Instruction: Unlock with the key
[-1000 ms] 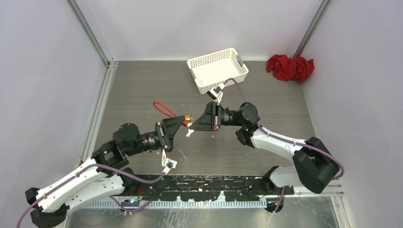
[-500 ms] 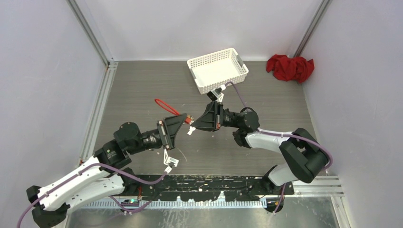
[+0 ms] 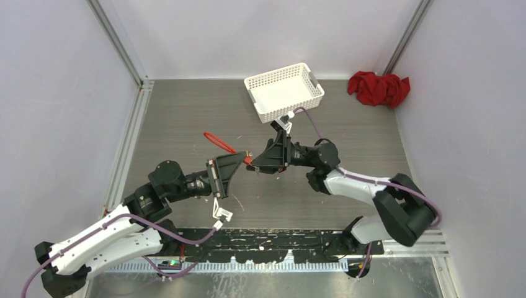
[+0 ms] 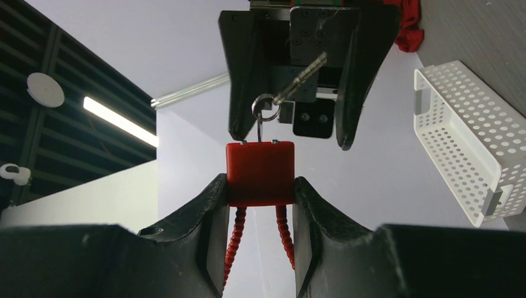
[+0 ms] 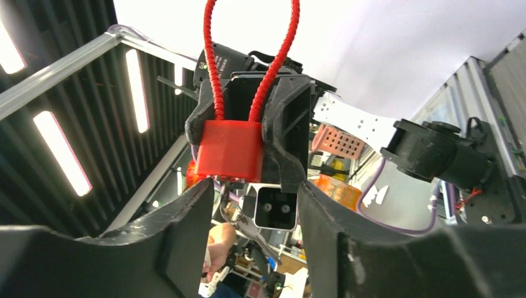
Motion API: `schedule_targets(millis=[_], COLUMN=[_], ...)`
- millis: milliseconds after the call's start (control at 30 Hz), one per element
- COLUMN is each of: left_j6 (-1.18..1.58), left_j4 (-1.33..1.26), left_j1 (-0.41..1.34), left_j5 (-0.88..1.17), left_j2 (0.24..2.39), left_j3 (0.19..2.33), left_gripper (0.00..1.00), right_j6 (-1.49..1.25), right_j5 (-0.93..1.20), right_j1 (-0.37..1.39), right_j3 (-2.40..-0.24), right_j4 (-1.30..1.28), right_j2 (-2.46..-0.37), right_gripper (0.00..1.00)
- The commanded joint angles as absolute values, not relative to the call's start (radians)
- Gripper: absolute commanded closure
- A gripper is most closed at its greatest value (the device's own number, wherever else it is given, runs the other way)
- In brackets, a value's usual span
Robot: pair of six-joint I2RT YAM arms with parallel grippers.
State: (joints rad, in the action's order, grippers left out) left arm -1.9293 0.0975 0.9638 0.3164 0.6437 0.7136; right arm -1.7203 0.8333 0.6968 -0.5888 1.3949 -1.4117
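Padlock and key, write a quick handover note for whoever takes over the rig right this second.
Left gripper shut on padlock, both cable ends in its body.
Right gripper open, facing the padlock, not gripping the key.
Key looks seated in the padlock; second key hangs from its ring.
Done: key apparently inserted. Left: grip key, turn, free cable.

Lock cable point(image 5: 212, 62) loop top cropped; key point(image 4: 302, 69) too small from above.
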Motion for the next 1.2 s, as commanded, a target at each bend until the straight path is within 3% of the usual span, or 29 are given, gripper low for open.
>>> schedule_targets(millis=[0,100,300,400,467,833,1167], left_j6=[-1.889,-1.866,-1.847,-1.811,-1.765,-1.325,-1.340], left_j4=[0.071,0.088,0.098,0.145,0.201,0.414,0.407], left_j1=[0.973,0.973,0.973,0.973,0.973,0.973,0.974], left_j5=[0.334,0.316,0.310,0.298,0.279,0.164,0.169], left_j2=[0.625,0.627,0.636,0.640,0.647,0.750,0.746], left_j3=[0.752,0.759,0.766,0.786,0.808,0.978,0.957], left_gripper=[1.00,1.00,1.00,1.00,1.00,1.00,1.00], right_j6=[-1.465,-1.293,-1.094,-0.775,-0.657,-0.413,-0.322], right_j5=[0.877,0.896,0.898,0.785,0.684,0.458,0.345], right_j1=[0.657,0.633,0.616,0.616,0.617,0.713,0.875], right_j3=[-0.629,-0.677,-0.698,-0.797,-0.839,-0.944,-1.011], right_j4=[1.090,0.807,0.531,0.179,0.082,0.067,0.033], right_j2=[-1.224,-1.127,-1.049,-0.986,-0.954,-0.905,-1.009], right_gripper=[0.40,0.33,0.25,0.23,0.23,0.22,0.22])
